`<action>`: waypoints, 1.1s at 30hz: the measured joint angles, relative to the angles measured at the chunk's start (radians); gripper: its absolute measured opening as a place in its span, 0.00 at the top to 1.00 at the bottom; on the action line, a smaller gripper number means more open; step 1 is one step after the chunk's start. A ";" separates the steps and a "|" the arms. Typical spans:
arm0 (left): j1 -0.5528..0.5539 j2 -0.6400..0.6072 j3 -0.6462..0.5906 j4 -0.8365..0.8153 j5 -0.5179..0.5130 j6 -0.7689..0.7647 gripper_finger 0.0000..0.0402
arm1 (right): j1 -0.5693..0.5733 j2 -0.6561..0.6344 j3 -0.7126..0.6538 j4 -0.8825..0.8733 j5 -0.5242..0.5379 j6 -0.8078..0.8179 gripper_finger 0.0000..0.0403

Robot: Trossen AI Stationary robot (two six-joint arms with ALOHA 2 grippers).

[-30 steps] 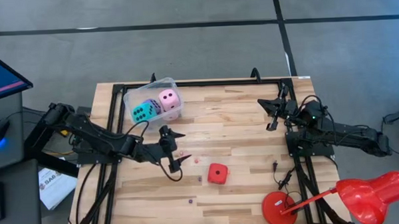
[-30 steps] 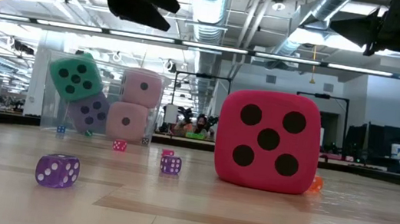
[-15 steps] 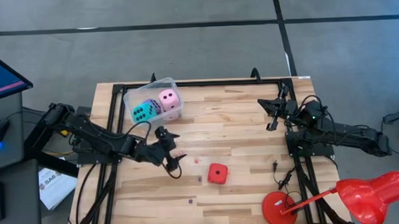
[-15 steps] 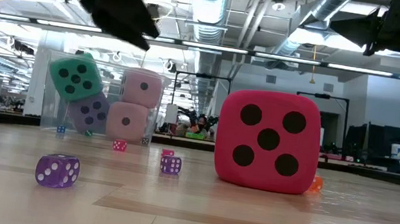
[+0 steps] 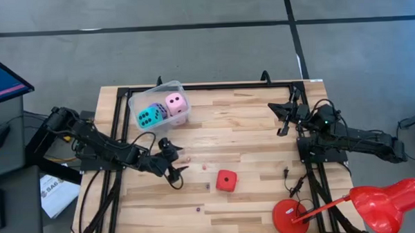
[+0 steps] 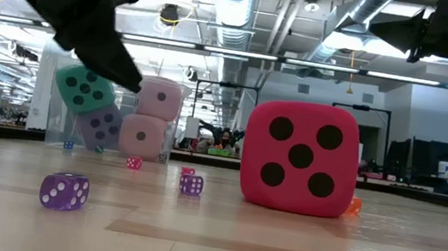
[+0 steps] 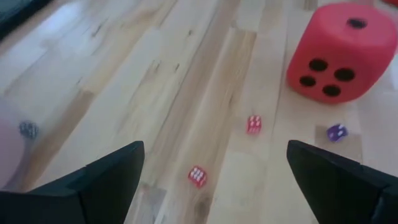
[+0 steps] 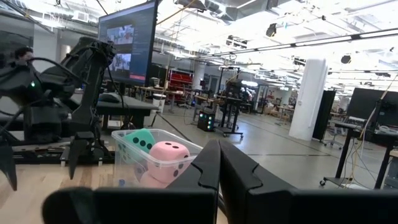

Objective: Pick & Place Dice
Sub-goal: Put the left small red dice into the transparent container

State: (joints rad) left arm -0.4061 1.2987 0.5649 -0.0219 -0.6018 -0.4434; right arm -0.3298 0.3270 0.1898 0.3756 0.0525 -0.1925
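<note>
High view: left gripper (image 5: 173, 156) jaws spread wide, empty, hovering over tabletop's middle, left of red die (image 5: 226, 180). Red die lies toward front edge, small dice near it. Cyan die (image 5: 147, 117) and pink die (image 5: 176, 103) sit in clear tub (image 5: 139, 99) at back-left corner, violet-blue one between them. Right gripper (image 5: 284, 118) shut, parked near right edge. Step, judged: approach for small-die pick. Next move: descend on small pink die just ahead, straddle it squarely before closing.

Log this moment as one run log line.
left gripper: open, empty, left of red die | right gripper: shut, waiting | tub: four dice inside
</note>
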 joint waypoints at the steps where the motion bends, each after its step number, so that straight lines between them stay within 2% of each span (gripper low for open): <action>1: 0.000 0.000 -0.011 0.005 0.000 -0.005 0.05 | 0.000 0.000 0.000 0.000 0.000 0.000 1.00; 6: -0.008 0.005 -0.035 0.040 0.000 -0.010 0.06 | 0.000 0.000 0.000 0.000 0.000 0.000 1.00; 12: -0.008 0.131 -0.034 0.151 0.000 -0.007 0.06 | 0.000 0.000 0.000 0.000 0.000 0.001 1.00; 16: 0.002 0.207 -0.035 0.143 0.000 0.005 0.06 | 0.000 0.000 0.000 0.000 0.000 0.001 1.00; 33: 0.060 0.346 -0.032 0.181 -0.004 -0.011 0.06 | 0.000 0.000 0.000 0.000 0.000 0.001 1.00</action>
State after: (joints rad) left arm -0.3465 1.6447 0.5325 0.1591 -0.6062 -0.4546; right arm -0.3294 0.3271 0.1898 0.3758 0.0523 -0.1917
